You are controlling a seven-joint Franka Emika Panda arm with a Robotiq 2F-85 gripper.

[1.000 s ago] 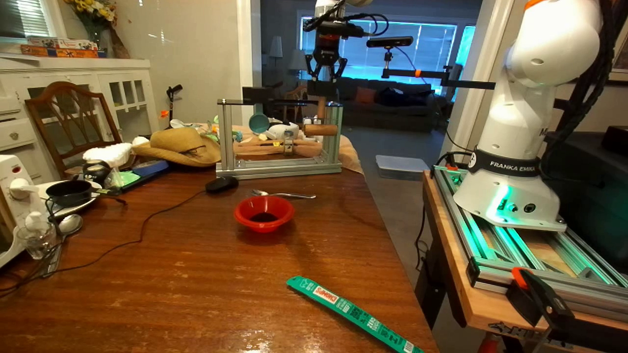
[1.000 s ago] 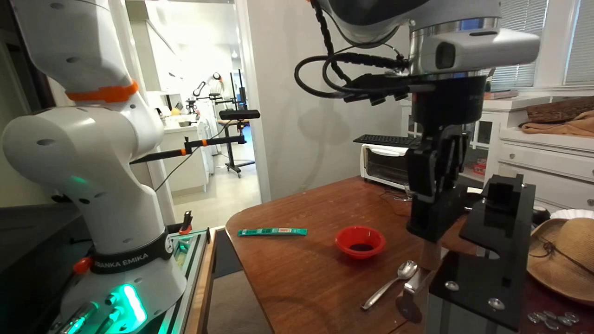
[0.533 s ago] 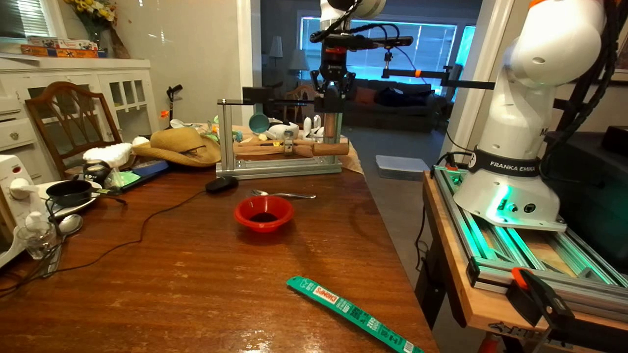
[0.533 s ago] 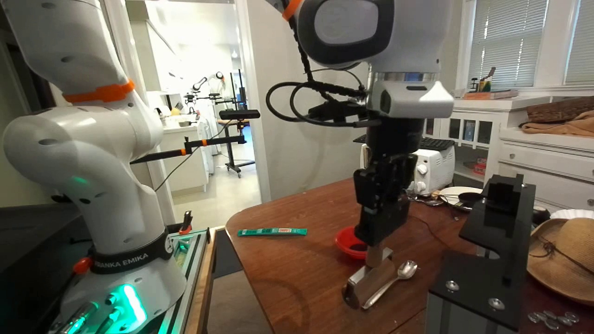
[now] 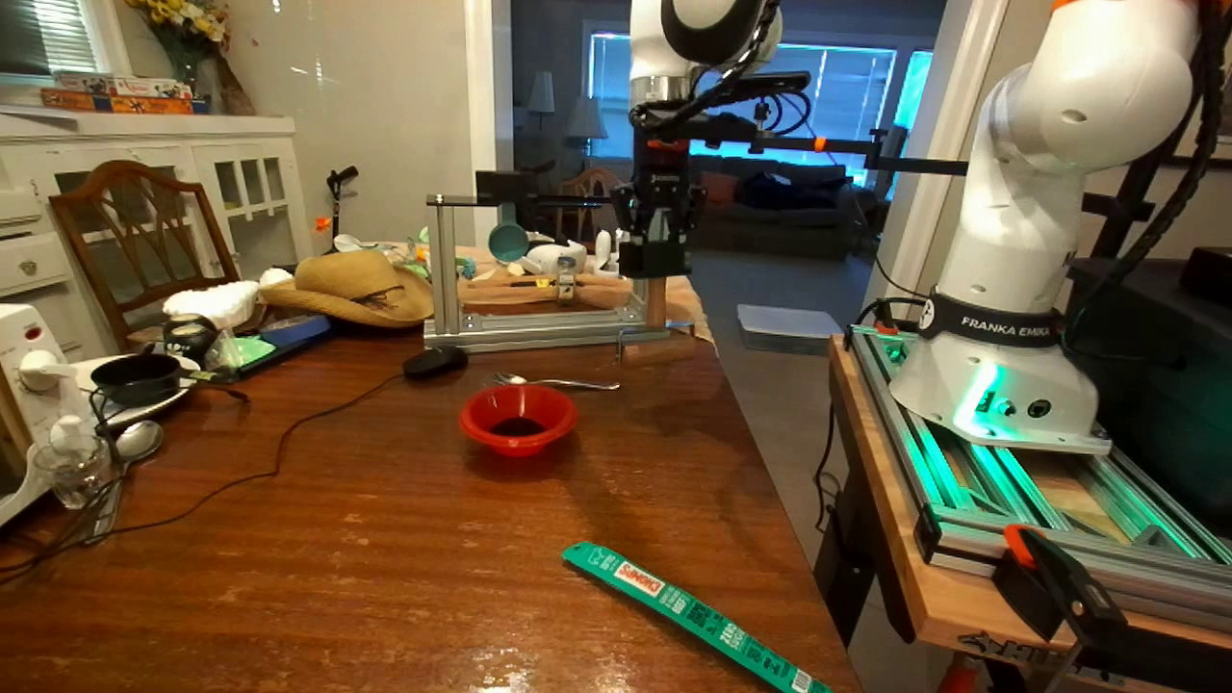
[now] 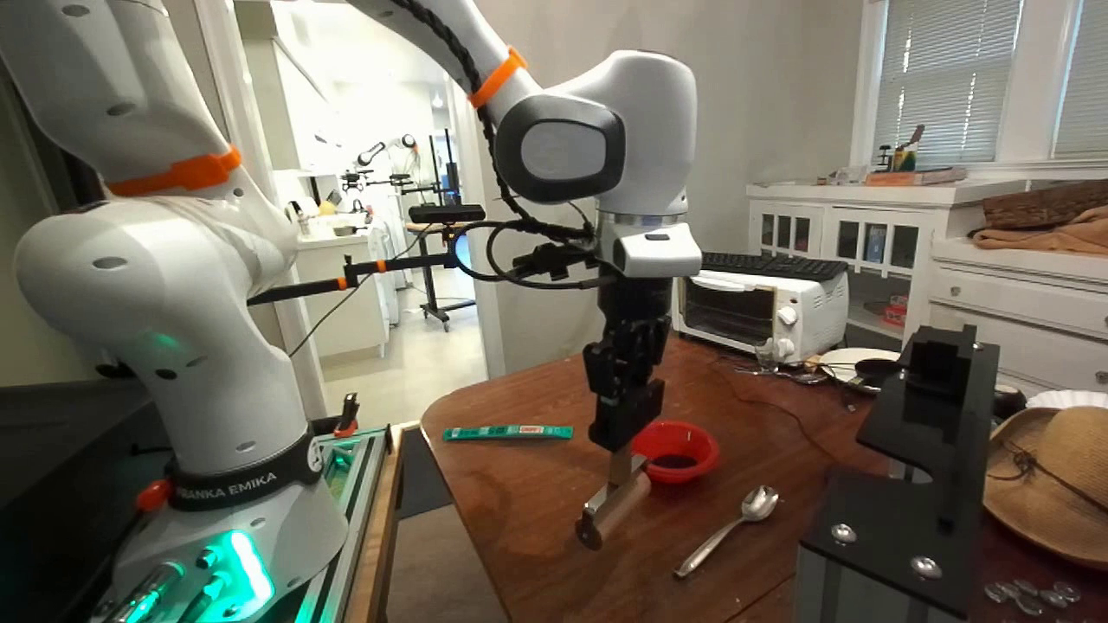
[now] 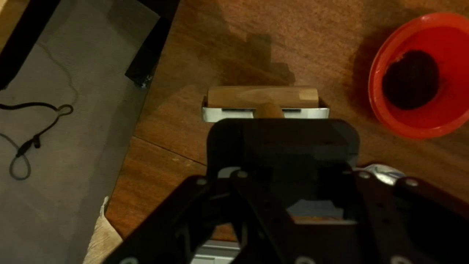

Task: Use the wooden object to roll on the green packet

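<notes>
Gripping the wooden roller (image 7: 249,97) by its upright handle (image 5: 656,300), the hand (image 6: 625,421) has come down over the last second, bringing the tool lower with it. It is clamped on the handle, above the metal bracket (image 7: 229,115) that carries the wood. The roller lies about level and appears to hang above the surface (image 5: 337,539) rather than rest on it. Outward from it in the wrist view is the red bowl (image 5: 520,444), with a spoon (image 6: 727,531) near; neither has shifted. The black-topped frame (image 6: 883,536), which the hand was beside a second ago, now stands apart from it. The green packet (image 5: 688,613) lies flat and unmoved near the edge of the surface; the roller is closer to it than before, yet still well apart.

For the task, this reads as the carry: picking up looks done, rolling not begun. The next move likely calls for going on past the bowl, then lowering until the wood bears on the packet. The roller may need turning square to the packet's length, and an uneven push could slide the packet over the edge.
</notes>
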